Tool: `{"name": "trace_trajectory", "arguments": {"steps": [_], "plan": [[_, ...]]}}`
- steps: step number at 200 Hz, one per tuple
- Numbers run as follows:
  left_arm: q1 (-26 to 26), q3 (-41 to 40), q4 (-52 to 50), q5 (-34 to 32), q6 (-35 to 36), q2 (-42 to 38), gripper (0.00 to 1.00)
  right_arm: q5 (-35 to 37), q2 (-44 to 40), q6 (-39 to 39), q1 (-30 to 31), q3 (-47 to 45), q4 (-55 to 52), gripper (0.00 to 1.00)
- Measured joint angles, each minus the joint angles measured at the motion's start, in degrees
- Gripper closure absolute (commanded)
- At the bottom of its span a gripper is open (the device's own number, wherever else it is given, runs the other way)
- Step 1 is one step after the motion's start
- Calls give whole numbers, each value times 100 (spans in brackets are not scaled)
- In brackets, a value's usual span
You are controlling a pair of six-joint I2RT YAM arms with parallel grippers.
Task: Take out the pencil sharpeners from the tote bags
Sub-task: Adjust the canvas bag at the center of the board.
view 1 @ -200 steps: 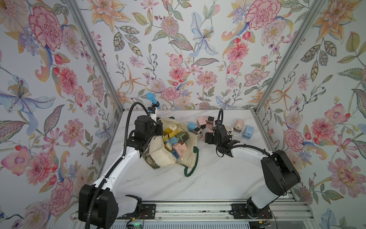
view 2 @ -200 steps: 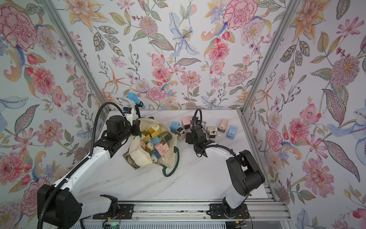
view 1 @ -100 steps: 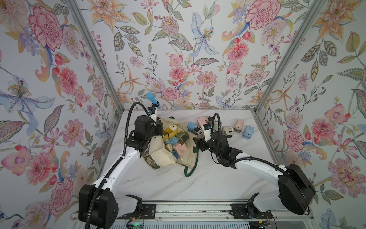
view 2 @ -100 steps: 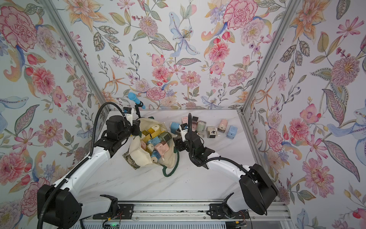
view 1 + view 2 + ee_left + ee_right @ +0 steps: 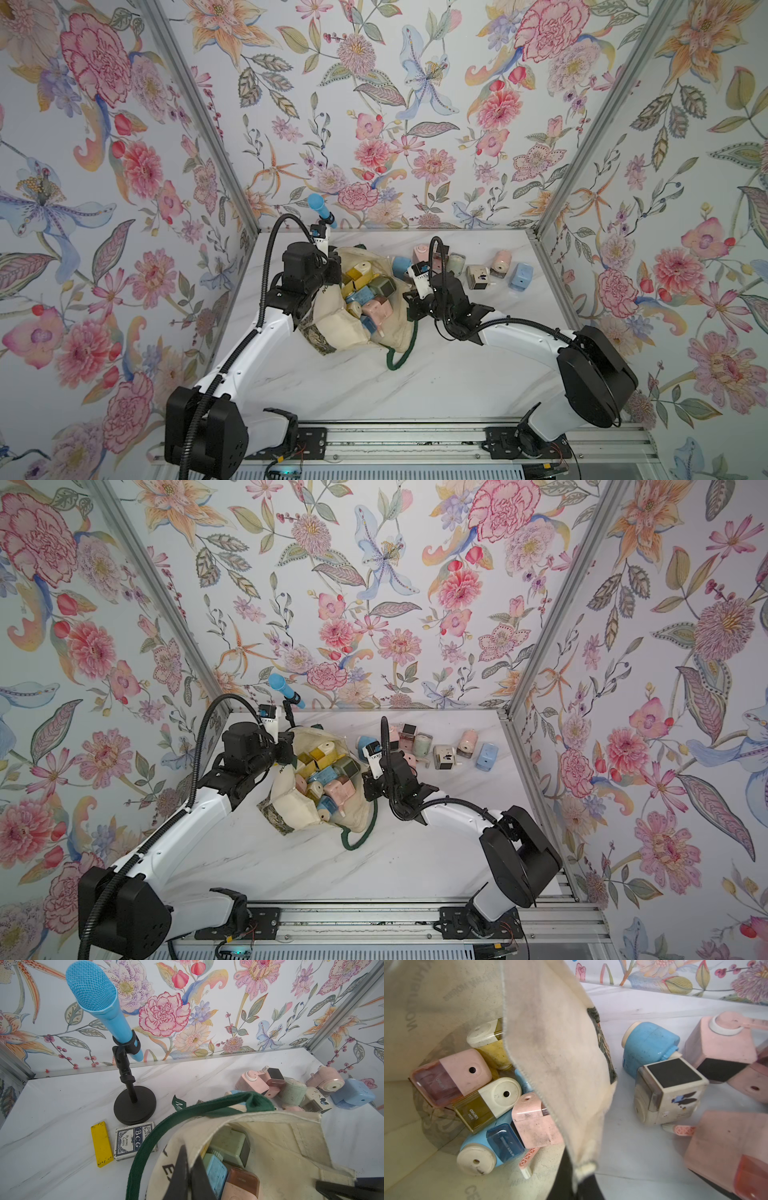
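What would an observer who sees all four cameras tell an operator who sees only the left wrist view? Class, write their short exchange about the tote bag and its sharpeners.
Operator: I see a green sharpener in the tote bag. What lies deeper in?
Observer: A cream and yellow sharpener, which the right wrist view shows.
Operator: Is the far side of the bag held?
Observer: Yes, the right gripper is shut on that rim.
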Motion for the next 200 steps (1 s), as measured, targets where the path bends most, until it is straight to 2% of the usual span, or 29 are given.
{"name": "trace_trajectory", "arguments": {"steps": [31, 71, 82, 96, 103, 117, 137, 161, 200], "plan": [[0, 0, 9, -42, 0, -2, 100, -407, 107, -90, 120, 127, 0, 100], [0, 0, -7, -42, 0, -2, 100, -1038, 378, -437, 597, 363, -173, 100], [0, 0, -13, -42, 0, -2, 100, -1211, 461, -535, 704, 439, -284, 95], [0, 0, -15, -42, 2, -2, 100, -1364, 509, -629, 789, 496, -361, 94], [0, 0, -15, -42, 0, -2, 100, -1425, 514, -662, 802, 514, -400, 90], [0, 0, -13, -37, 0, -2, 100, -1528, 514, -726, 804, 516, -411, 60], [0, 0, -11, -22, 2, -2, 100, -1480, 470, -743, 796, 503, -396, 38], [0, 0, -13, -17, 2, -2, 100, -1185, 9, -706, 793, 205, -302, 32], [0, 0, -7, -17, 2, -2, 100, -507, -1058, -809, 927, -98, 2, 30]]}}
